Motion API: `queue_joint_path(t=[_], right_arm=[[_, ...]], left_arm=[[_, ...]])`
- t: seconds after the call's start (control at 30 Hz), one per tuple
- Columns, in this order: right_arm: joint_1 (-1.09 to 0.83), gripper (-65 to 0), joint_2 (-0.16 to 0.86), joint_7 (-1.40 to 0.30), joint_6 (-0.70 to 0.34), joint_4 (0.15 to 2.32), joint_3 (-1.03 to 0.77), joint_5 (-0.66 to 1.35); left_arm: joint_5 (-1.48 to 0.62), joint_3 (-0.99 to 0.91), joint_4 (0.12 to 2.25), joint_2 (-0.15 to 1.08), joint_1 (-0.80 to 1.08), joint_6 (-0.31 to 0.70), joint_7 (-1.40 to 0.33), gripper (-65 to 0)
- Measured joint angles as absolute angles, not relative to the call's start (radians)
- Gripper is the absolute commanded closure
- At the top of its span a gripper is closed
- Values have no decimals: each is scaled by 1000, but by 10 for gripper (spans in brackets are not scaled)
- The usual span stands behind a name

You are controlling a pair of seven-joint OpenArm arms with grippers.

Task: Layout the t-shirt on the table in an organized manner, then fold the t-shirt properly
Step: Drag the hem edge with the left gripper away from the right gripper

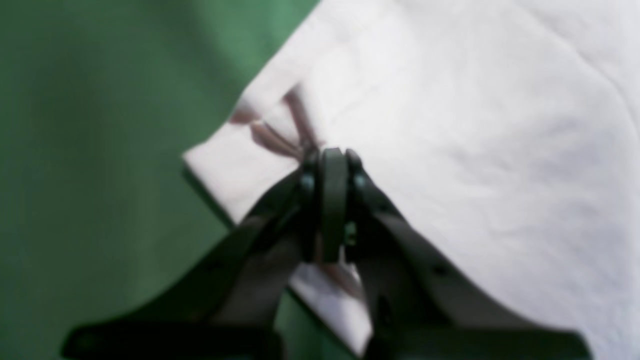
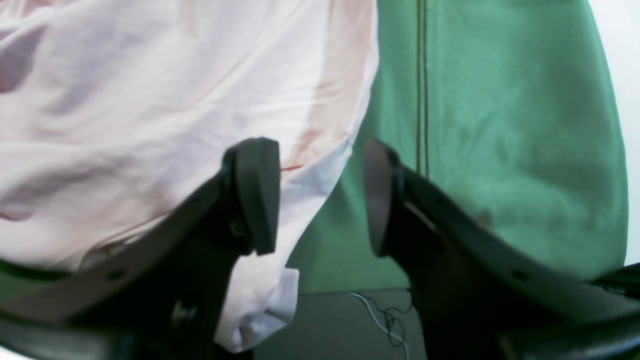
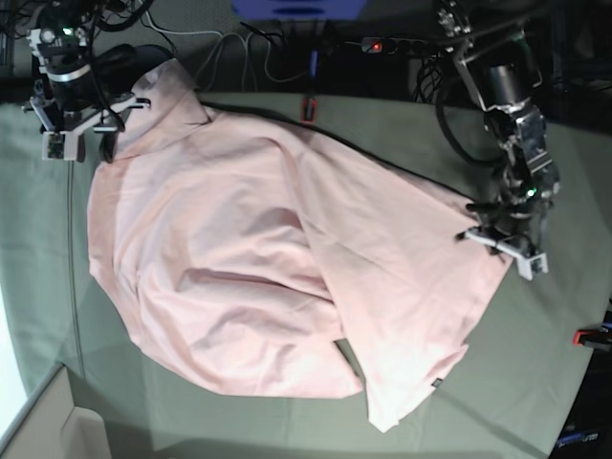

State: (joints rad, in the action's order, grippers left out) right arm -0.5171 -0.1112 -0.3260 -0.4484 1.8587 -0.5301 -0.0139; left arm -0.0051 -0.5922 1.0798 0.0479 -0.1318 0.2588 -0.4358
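Two grippers stand at opposite ends of the t-shirt (image 3: 287, 277), and this is the relation on which the next move depends. The shirt lies spread but wrinkled on the table (image 3: 564, 402), plain side up, with its long axis running roughly from one gripper to the other.

The left gripper (image 1: 332, 165) has its jaws pressed together on a corner of the cloth. Small creases run out from the pinch point, and the rest of the pink fabric extends away in front of it and to its one side, while bare green table is on the other side.

The right gripper (image 2: 320, 197) has its jaws apart, with nothing between them. In its wrist view the edge of the shirt passes just under one finger (image 2: 255, 195), and the other finger is over the bare table, so the hem lies between the jaws but below them. This finger does not touch the cloth.

Judging from this, the left arm is ready to pull, and the right arm must first come down and close on its own edge. After that the two can stretch the shirt flat along its long axis.
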Motion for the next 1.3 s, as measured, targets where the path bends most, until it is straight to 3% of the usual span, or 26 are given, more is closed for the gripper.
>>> queue_joint_path(t=[0.37,0.67,0.9,1.3], right_arm=[[-511,-275,-111,-326,-448,1859,-525,-13],[-511,-275,-111,-325,-448,1859,-524,-14],[-511,-275,-113,-325,-448,1859,-523,-13],[-522,-274,-113,-326,-448,1859,-523,-14]], left_arm=[[-7,-615,1411,19,42,263,-433,-1],[-10,-718,1446,-12,112,269,-438,-9],[-10,-730,1448,-12,157,266,-430,-182],[-8,-786,1441,-30,128,266,-434,-188]])
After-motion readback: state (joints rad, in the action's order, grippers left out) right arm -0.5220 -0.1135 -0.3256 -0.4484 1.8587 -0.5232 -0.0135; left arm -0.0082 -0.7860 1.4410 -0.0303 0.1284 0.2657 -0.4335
